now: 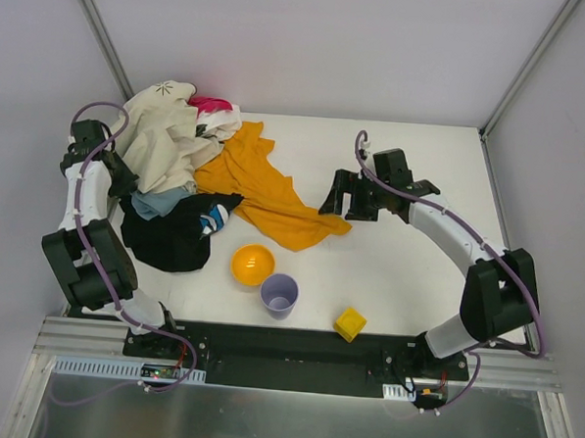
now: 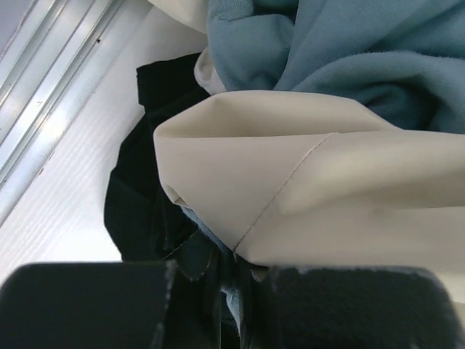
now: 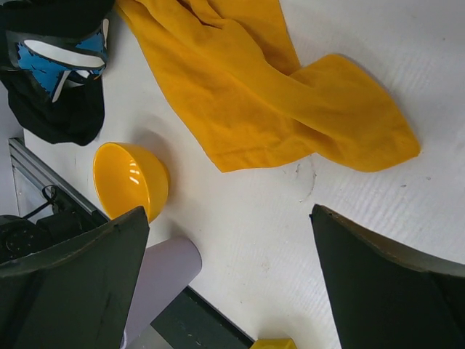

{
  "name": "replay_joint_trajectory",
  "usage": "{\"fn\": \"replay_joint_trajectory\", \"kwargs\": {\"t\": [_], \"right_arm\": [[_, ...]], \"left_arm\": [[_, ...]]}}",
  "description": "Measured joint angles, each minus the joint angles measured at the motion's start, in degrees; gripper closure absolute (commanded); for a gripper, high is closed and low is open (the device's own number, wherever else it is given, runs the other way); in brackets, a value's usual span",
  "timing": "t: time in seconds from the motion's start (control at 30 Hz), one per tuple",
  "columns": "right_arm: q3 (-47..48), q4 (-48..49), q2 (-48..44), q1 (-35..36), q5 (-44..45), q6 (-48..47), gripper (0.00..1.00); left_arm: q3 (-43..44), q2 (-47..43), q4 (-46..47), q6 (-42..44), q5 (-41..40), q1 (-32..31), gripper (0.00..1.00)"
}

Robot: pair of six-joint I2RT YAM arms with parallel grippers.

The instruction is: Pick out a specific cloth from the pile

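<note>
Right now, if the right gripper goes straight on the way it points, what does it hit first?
Probably the cloth's near edge, or the bare table just short of it; depth is unclear. The right gripper is open and nothing else lies in between.

White surface (image 1: 408, 264), orange-yellow cloth (image 1: 265, 188) lying rumpled near the middle, its left edge meeting the pile (image 1: 167, 173) of mixed garments at the left, orange bowl (image 1: 252, 264) and lilac cup (image 1: 279, 295) touching near the front, 1 yellow block (image 1: 350, 323) further right.
</note>
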Motion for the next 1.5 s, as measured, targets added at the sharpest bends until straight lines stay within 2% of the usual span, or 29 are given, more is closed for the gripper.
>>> {"fn": "replay_joint_trajectory", "kwargs": {"t": [0.2,0.37,1.03,1.5], "right_arm": [[3.10,0.04,4.63,3.08,1.84,0.17,0.04],[9.88,-0.26,11.47,5.46,3.39,-0.63,0.04],[52.72,-12.98,43.95,13.79,8.02,-5.68,0.04],[56.37,-15.98,51.67,16.24,6.32,-5.88,0.04]], "left_arm": [[-0.83,0.00,0.87,-0.52,1.75,0.04,1.00],[-1.14,0.00,1.11,-0.59,2.62,0.04,1.00],[-1.92,-0.02,2.25,-0.61,5.90,0.11,1.00],[-2.03,-0.02,2.32,-0.61,6.80,0.13,1.00]]}}
